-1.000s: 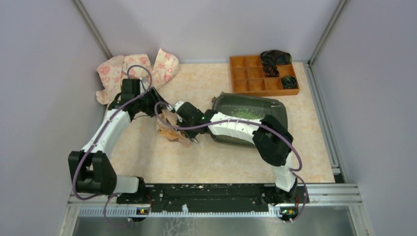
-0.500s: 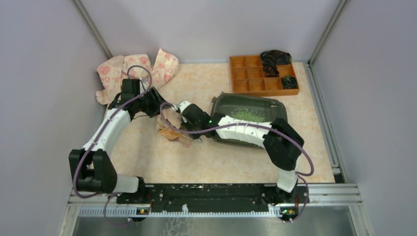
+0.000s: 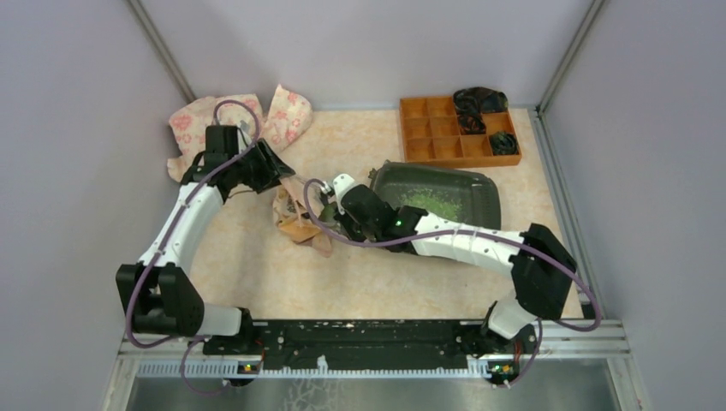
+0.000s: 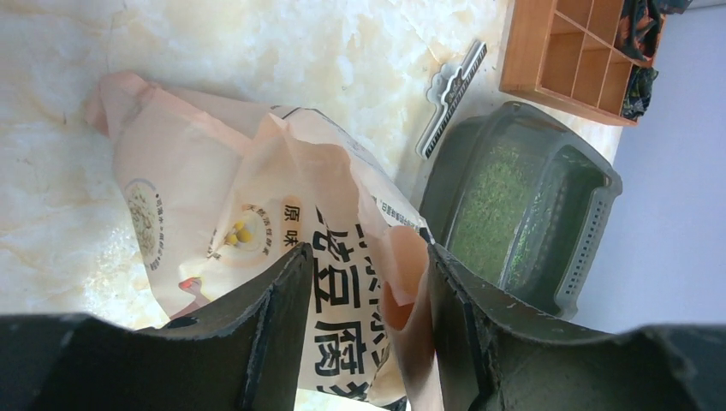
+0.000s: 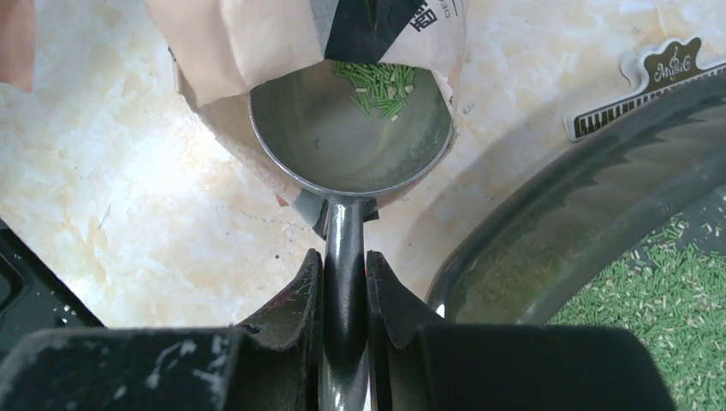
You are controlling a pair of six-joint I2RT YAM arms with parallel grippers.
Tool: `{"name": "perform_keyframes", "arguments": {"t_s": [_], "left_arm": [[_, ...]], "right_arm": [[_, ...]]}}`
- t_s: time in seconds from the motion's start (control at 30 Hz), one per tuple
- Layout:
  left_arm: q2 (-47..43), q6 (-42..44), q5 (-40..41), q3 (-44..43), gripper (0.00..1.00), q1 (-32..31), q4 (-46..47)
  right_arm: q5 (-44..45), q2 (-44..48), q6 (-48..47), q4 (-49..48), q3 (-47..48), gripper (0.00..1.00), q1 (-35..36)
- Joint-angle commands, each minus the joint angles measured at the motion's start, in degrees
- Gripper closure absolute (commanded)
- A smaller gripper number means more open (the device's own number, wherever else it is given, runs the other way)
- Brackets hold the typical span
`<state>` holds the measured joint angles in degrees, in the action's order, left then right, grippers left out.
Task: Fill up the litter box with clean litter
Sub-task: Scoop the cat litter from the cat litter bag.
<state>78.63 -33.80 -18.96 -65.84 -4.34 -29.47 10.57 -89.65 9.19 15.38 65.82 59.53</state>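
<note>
The litter box (image 3: pixel 488 184) sits right of centre, a patch of green clean litter (image 3: pixel 432 201) on its floor; the left wrist view shows the box (image 4: pixel 591 223) and its litter (image 4: pixel 492 197) too. A peach printed bag (image 3: pixel 295 218) lies to its left. My right gripper (image 5: pixel 345 261) is shut on the handle of a metal scoop (image 5: pixel 351 137). The scoop's bowl sits in the bag's mouth with a few green granules (image 5: pixel 377 86) in it. My left gripper (image 4: pixel 368 257) stands open over the bag (image 4: pixel 248 223), a bag flap against its right finger.
An orange organiser tray (image 3: pixel 458 161) with dark items in some cells stands at the back right. A floral cloth (image 3: pixel 205 120) is bunched in the back left corner. A flat piano-key printed tag (image 4: pixel 451 94) lies between bag and box. Walls enclose three sides.
My right arm has risen and turned a little, keeping the scoop by the bag. My left gripper has shifted back and widened slightly, lifting the bag's edge.
</note>
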Motion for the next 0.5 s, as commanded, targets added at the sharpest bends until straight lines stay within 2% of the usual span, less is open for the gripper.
{"name": "perform_keyframes", "arguments": {"t_s": [0.0, 0.47], "left_arm": [[-0.12, 1.02, 1.81, -2.61, 0.43, 0.46, -1.93], [0.59, 2.18, 1.97, -9.52, 0.39, 1.04, -5.21]], "right_arm": [[2.60, 5.26, 0.74, -2.80, -2.15, 1.00, 0.30], [6.54, 9.91, 0.77, -4.35, -7.47, 1.00, 5.59]]}}
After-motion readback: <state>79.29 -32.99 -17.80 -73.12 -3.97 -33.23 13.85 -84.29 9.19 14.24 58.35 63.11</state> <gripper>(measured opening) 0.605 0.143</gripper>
